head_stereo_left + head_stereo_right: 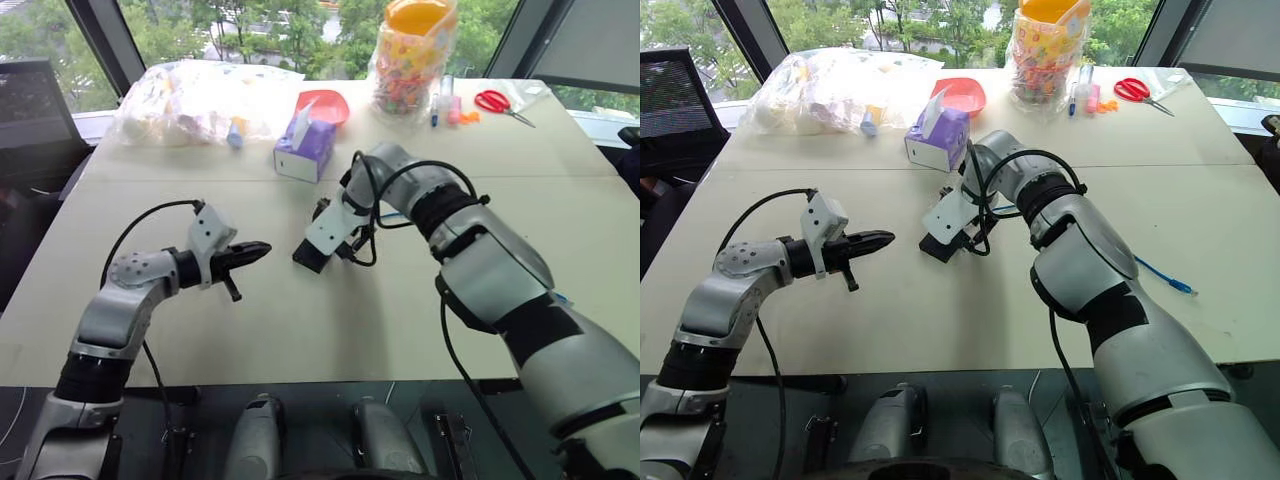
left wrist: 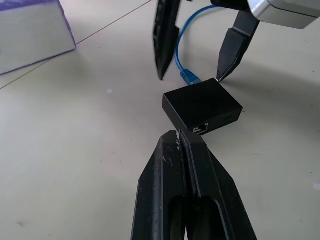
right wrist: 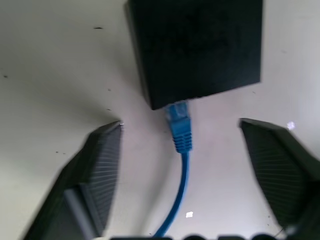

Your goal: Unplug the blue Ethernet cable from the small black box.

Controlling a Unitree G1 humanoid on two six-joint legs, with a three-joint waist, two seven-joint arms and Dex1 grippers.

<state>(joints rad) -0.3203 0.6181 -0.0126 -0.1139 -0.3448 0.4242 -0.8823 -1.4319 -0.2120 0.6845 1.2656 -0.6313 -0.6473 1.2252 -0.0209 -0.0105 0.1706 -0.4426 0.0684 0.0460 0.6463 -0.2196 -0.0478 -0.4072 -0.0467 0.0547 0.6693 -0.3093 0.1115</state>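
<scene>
1. Pale tabletop (image 1: 300,330) lies bare across its near half; clutter sits only along the far edge: tissue box (image 1: 305,148), plastic bags (image 1: 200,100), red bowl (image 1: 325,105), candy jar (image 1: 412,60) and scissors (image 1: 503,104) near the far right corner.
2. Left gripper (image 1: 258,249) points roughly level toward the table's middle, its fingers pressed shut and holding nothing; its tips sit just beside the box (image 2: 202,106).
3. Right gripper (image 3: 180,150) points steeply down over the middle of the table, jaws apart, one finger on each side of the plug and clear of it.
4. Box is matte black, flat and squarish, lying flat near the table's centre, between the two grippers.
5. Cable (image 3: 181,165) is light blue; its plug is seated in the box's side facing the right gripper, and the cord trails off toward the right edge, where its far end lies loose.
</scene>
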